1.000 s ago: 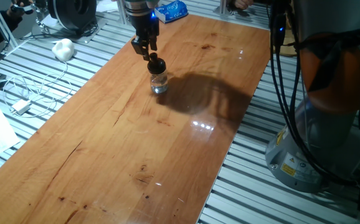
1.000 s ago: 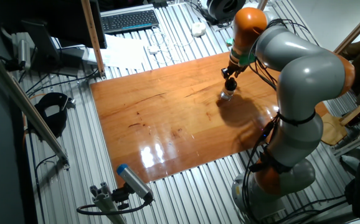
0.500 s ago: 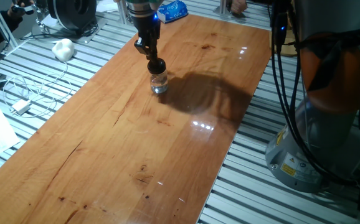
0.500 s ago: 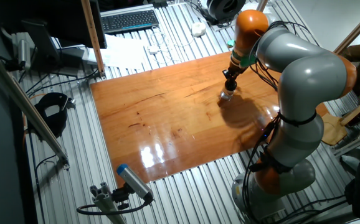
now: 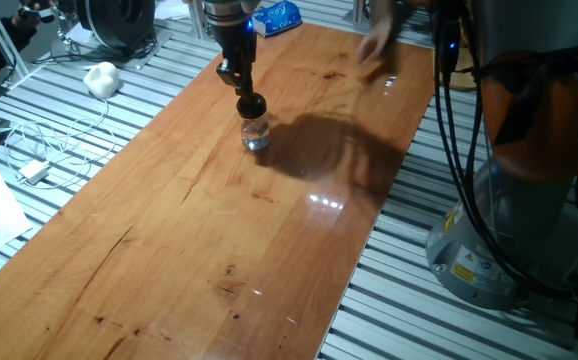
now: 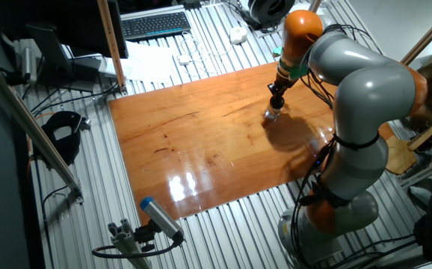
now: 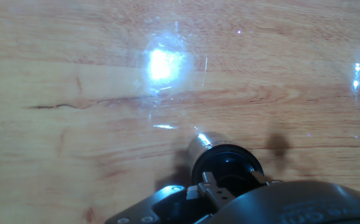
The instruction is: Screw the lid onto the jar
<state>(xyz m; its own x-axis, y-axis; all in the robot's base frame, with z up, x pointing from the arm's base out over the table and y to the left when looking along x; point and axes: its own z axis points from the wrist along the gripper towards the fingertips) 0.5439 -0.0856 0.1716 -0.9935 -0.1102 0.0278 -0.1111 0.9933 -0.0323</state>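
The small clear glass jar [image 5: 256,136] stands upright on the wooden table [image 5: 199,220], toward its far left part. The black lid [image 5: 253,103] sits on the jar's mouth. My gripper [image 5: 246,93] comes down from above and its fingertips close on the lid's top. In the other fixed view the gripper [image 6: 277,95] is right above the jar [image 6: 273,115]. In the hand view the lid [image 7: 227,165] is a dark round disc at the bottom centre, with a bit of jar glass [image 7: 198,144] showing beside it and my gripper [image 7: 220,185] just below.
A blurred human hand [image 5: 379,40] hovers over the table's far end. A blue packet [image 5: 274,15] lies at the far edge. A white object [image 5: 101,78], cables and an adapter [image 5: 34,172] lie left of the table. The robot base [image 5: 509,210] stands to the right.
My gripper has closed further on the lid and now looks narrower. The jar has stayed in place. A hand has come in over the table's far end.
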